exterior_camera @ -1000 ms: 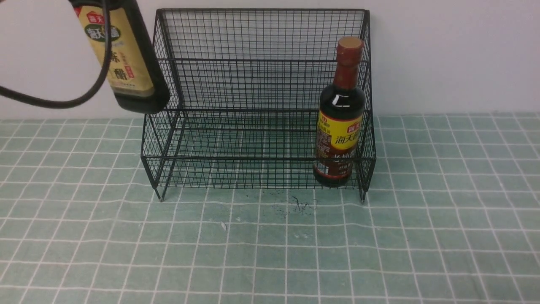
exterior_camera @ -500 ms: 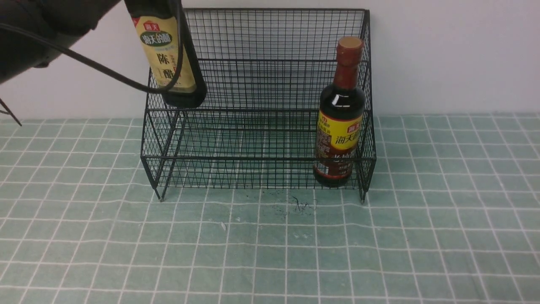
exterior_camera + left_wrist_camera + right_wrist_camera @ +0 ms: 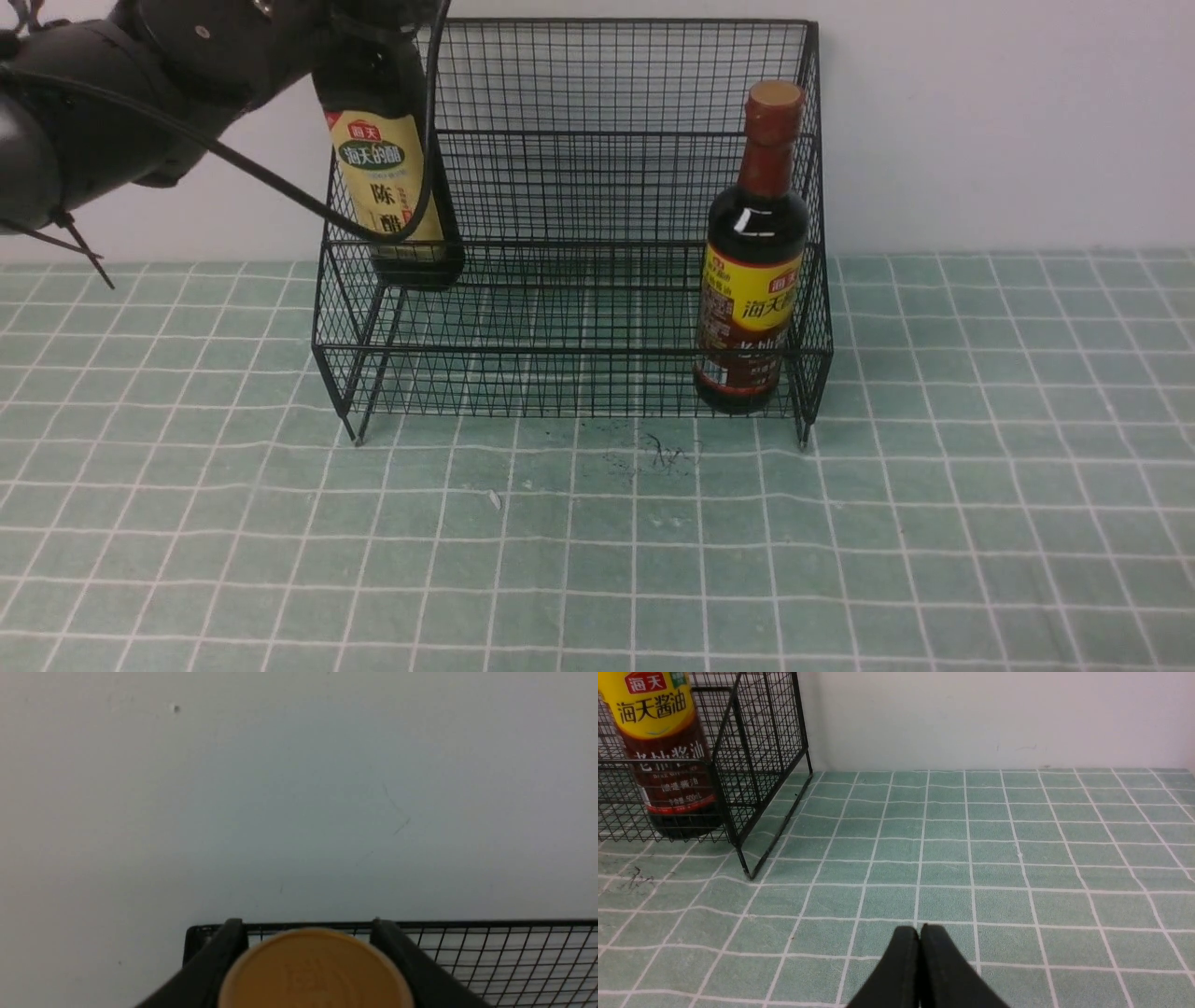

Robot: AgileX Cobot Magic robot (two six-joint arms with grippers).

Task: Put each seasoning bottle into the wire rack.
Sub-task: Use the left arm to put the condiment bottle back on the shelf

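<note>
Left hand [image 3: 306, 933] gripped the gold-capped bottle [image 3: 392, 187] at its top. The black fingers [image 3: 219, 961] sat on either side of the flat, round cap, spread about as wide as the cap. The bottle hung upright at the left end of the wire rack [image 3: 560, 350]: dark glass-look body, slightly squared shoulders, matte tan label with a green oval. Its base was level with the step between the two tiers. Couldn't tell if it touched any wire. A black rubbery cable [image 3: 280, 187] looped across the label.

The rack was thin black wire in a fine square mesh, two tiers, with sloped sides and small feet on the counter [image 3: 597, 560].

The red-necked bottle [image 3: 754, 271] stood upright in the lower tier's right corner, against the side mesh. It had a round glossy dark body, a long red-brown shrink-wrapped neck, a flat tan top and a shiny yellow-red label.

Right hand [image 3: 920, 933] was empty, its smooth black tips pressed together, low over the counter and well right of the rack.

The counter had a soft green cloth with a white grid, slightly wrinkled. Plain matte white wall [image 3: 1008, 121] behind.
</note>
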